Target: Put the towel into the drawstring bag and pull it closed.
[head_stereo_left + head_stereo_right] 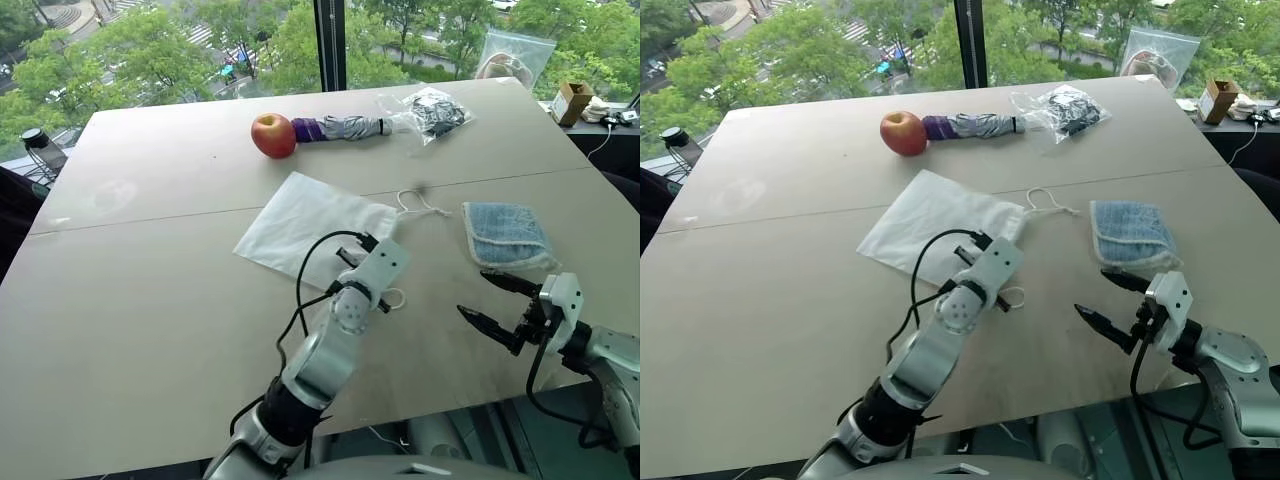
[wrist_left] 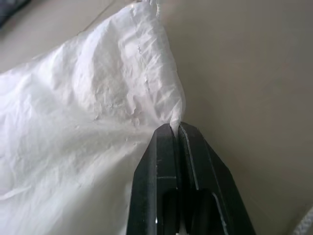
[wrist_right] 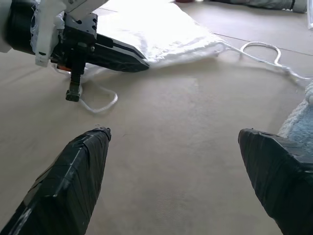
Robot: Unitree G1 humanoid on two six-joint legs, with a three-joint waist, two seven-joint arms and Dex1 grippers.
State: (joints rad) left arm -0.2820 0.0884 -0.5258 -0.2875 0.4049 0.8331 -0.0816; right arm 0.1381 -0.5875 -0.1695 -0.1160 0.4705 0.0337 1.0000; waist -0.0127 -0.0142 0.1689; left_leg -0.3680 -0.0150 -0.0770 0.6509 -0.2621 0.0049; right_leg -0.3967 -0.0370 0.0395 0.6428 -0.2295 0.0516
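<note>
1. The left gripper (image 2: 177, 128) is clenched, its two black fingers pressed together on a pinch of the drawstring bag (image 1: 300, 225) at the bag's near edge, close to its gathered mouth.
2. The right gripper (image 1: 488, 300) is released, its fingers spread wide and holding nothing, hovering just above the table (image 1: 150, 300) near the front right edge.
3. The drawstring bag lies flat and white at the middle of the table, its mouth turned to the right; thin white cord loops (image 1: 420, 205) trail from the mouth toward the towel.
4. The towel (image 1: 505, 235), folded and light blue with a paler edge, lies to the right of the bag, apart from it, just beyond the right gripper.
5. The table is pale beige with a seam running across it; bare surface spreads widely on the left and in front of the bag.
6. Toward the far edge lie a red apple (image 1: 273, 135), touching a folded purple and grey umbrella (image 1: 340, 128), and a clear plastic bag of dark items (image 1: 432, 112).
7. Beyond the table stand large windows (image 1: 200, 40) with green trees outside.
</note>
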